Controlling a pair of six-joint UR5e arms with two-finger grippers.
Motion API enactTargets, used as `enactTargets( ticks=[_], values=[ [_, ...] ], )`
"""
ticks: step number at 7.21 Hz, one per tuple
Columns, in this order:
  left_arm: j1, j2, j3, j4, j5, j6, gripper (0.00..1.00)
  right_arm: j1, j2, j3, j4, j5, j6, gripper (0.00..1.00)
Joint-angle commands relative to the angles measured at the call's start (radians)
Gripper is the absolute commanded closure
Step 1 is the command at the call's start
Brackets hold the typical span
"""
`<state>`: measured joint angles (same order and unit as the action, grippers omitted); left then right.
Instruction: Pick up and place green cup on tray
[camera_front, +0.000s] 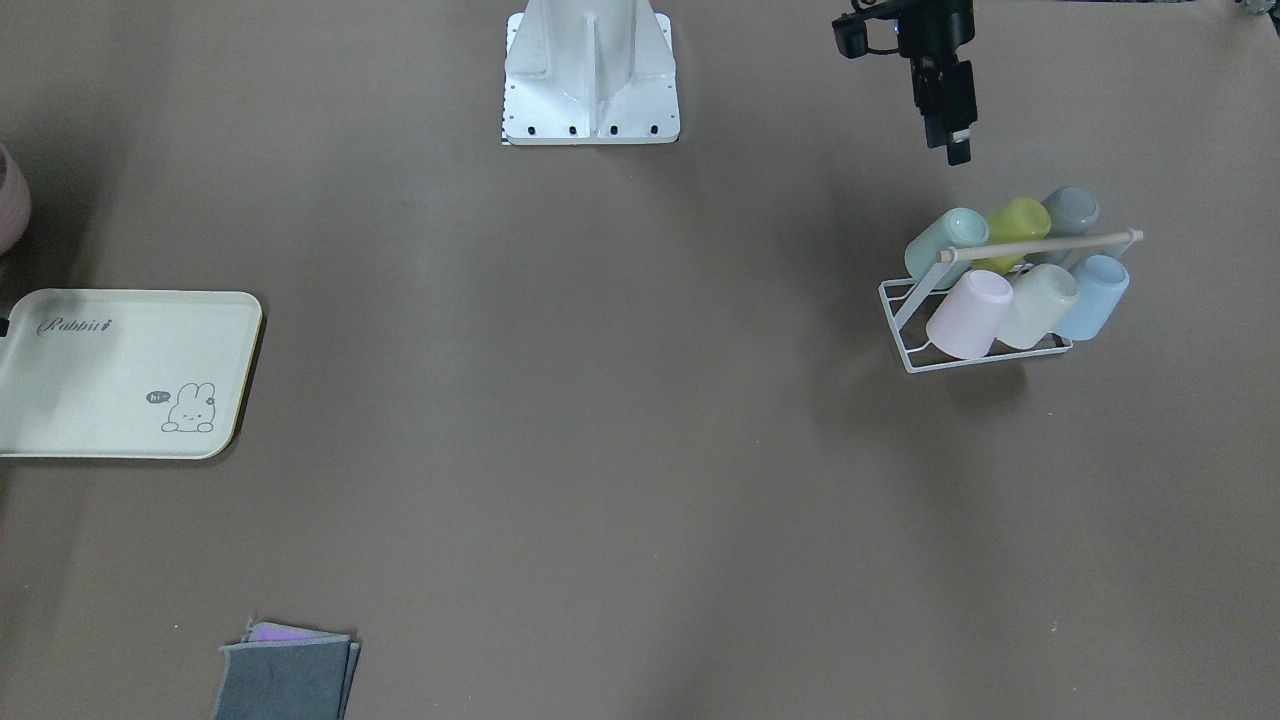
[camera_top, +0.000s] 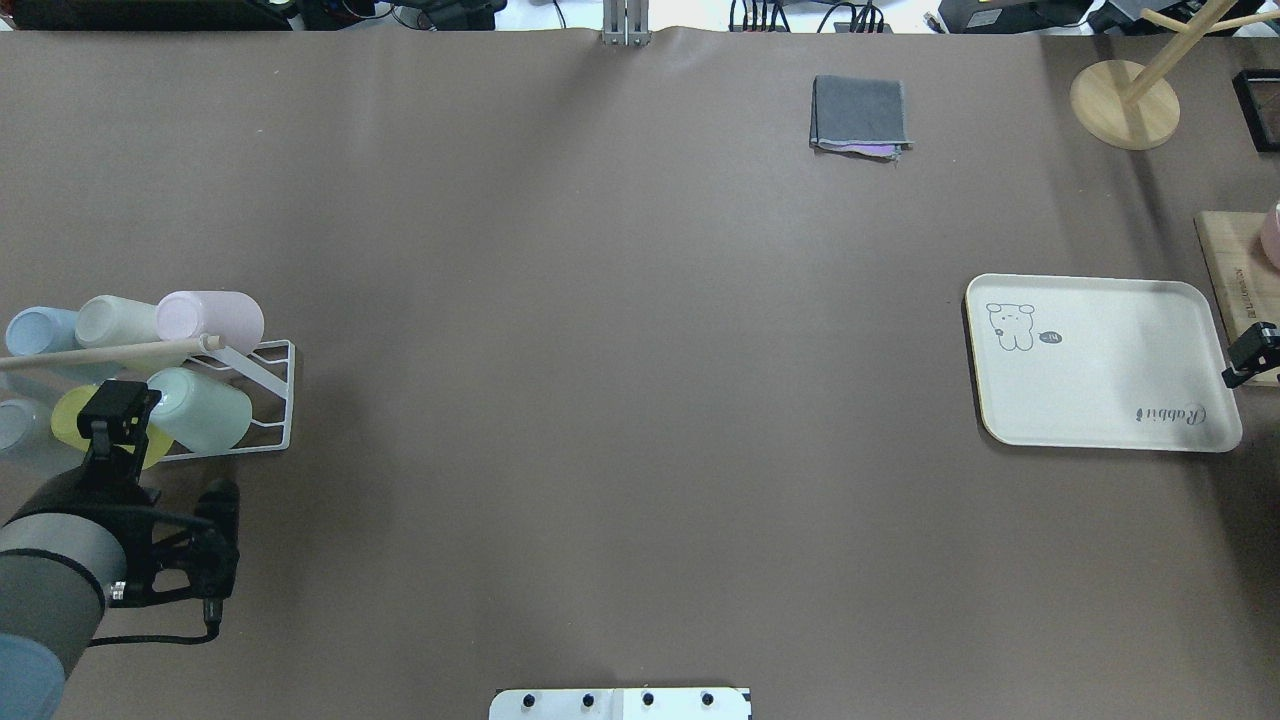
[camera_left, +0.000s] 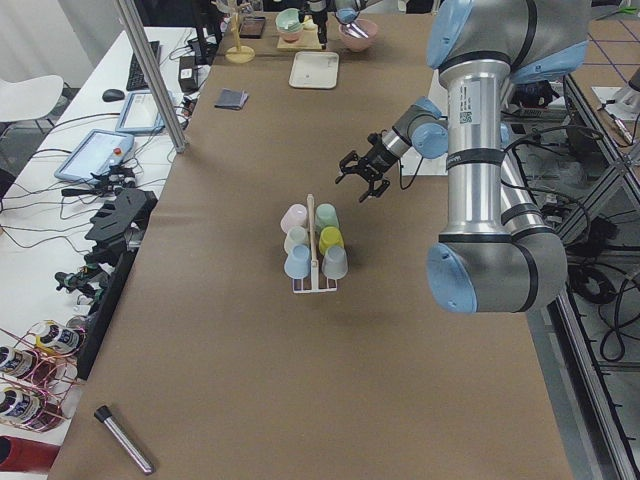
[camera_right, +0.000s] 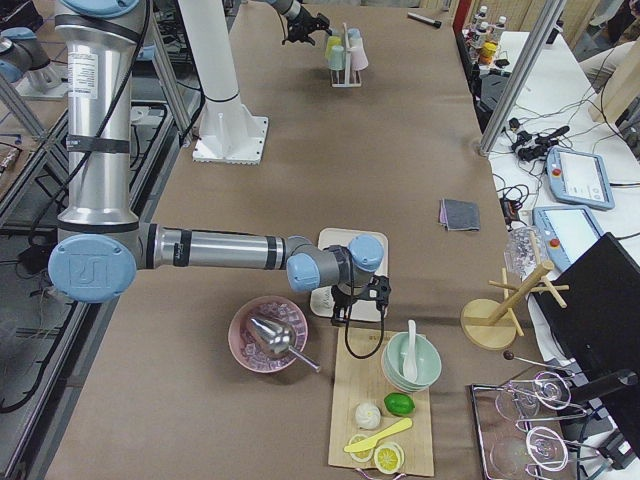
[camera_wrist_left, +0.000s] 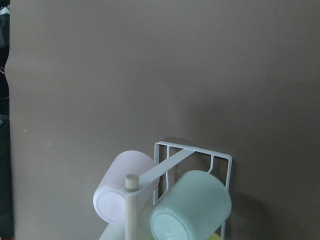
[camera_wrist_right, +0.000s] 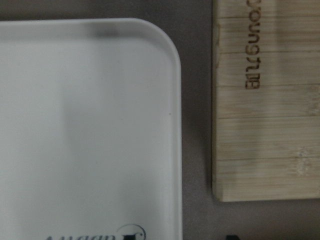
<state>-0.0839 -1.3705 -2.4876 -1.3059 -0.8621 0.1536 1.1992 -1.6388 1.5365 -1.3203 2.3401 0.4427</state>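
Note:
The green cup (camera_front: 945, 240) is a mint tumbler standing upside down on a white wire rack (camera_front: 905, 340) with several other cups. It also shows in the overhead view (camera_top: 205, 408) and the left wrist view (camera_wrist_left: 190, 212). My left gripper (camera_front: 957, 150) hovers just on the robot's side of the rack, apart from the cups, and looks open and empty (camera_top: 120, 410). The cream tray (camera_top: 1100, 400) lies far across the table (camera_front: 90, 400). My right gripper (camera_top: 1250, 355) hangs over the tray's outer edge (camera_wrist_right: 170, 100), looks open and holds nothing.
On the rack the yellow-green cup (camera_front: 1015, 225) sits beside the green one, with pink (camera_front: 970, 312), cream (camera_front: 1040, 305) and blue (camera_front: 1092, 295) cups in the other row. A folded grey cloth (camera_top: 860, 112) lies far off. A wooden board (camera_wrist_right: 265, 100) flanks the tray.

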Motion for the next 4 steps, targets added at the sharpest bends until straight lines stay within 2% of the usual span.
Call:
enactTargets(
  ticks=[1,2,4],
  values=[
    [0.064,0.045,0.076,-0.004,0.186,0.226,0.01,-0.049,-0.013,-0.006,0.056,-0.022,0.082,0.32],
    [0.094,0.036,0.131,-0.004,0.216,0.280,0.01,-0.059,-0.016,-0.007,0.059,-0.028,0.083,0.33],
    [0.116,0.031,0.185,-0.001,0.265,0.479,0.01,-0.061,-0.019,-0.006,0.058,-0.024,0.083,0.44]
  ],
)
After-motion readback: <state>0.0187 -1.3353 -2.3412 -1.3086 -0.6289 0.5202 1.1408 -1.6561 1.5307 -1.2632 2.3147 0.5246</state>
